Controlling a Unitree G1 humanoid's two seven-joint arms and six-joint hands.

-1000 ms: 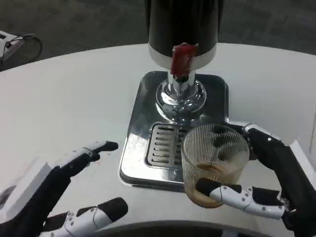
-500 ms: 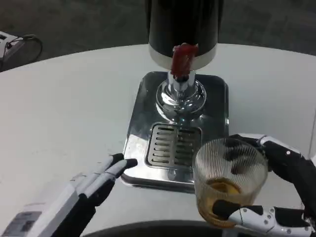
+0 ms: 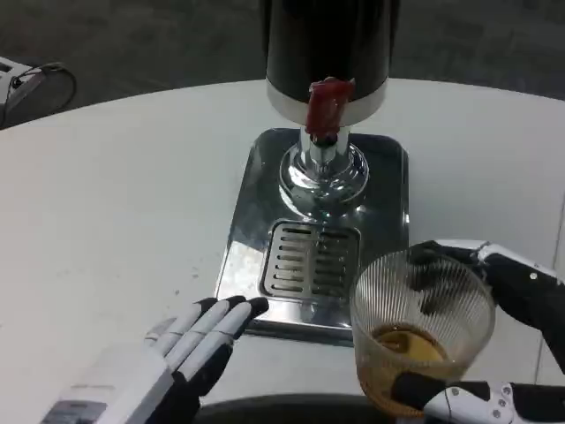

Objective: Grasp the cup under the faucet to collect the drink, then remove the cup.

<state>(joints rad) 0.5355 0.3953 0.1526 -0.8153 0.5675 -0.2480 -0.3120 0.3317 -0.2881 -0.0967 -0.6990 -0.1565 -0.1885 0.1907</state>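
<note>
Nearest item, right side: my right hand [image 3: 503, 353] grips the cup [image 3: 422, 331], one finger across the lower front, the others wrapped round the far side. The cup is clear ribbed glass with amber drink in the bottom; it is held up at the near right corner of the steel base, off the grille and away from under the tap. It is lifted clear of the table.

Nearest item, left side: my left hand [image 3: 181, 349] is palm down, fingers straight and close together, holding nothing. Its black fingertips [image 3: 231, 309] reach toward the near left edge of the base; I cannot tell whether they touch it.

Middle: the steel base [image 3: 388, 177], polished and square with rounded corners. The slotted grille [image 3: 309, 261] is set in its near half, with nothing standing on it.

Behind the grille: a chrome column [image 3: 322, 172] rising from the base, bearing the black dispenser body [image 3: 328, 44]. The red tap handle [image 3: 324, 106] hangs at its front, directly over the column.

Surface: the white table [image 3: 115, 194], its rounded far edge curving behind the dispenser. There is broad open room to the left of the base and a narrower strip to the right.

Far left corner: a dark cable [image 3: 48, 79] and a pale device [image 3: 13, 75] beyond the table edge, over grey floor.
</note>
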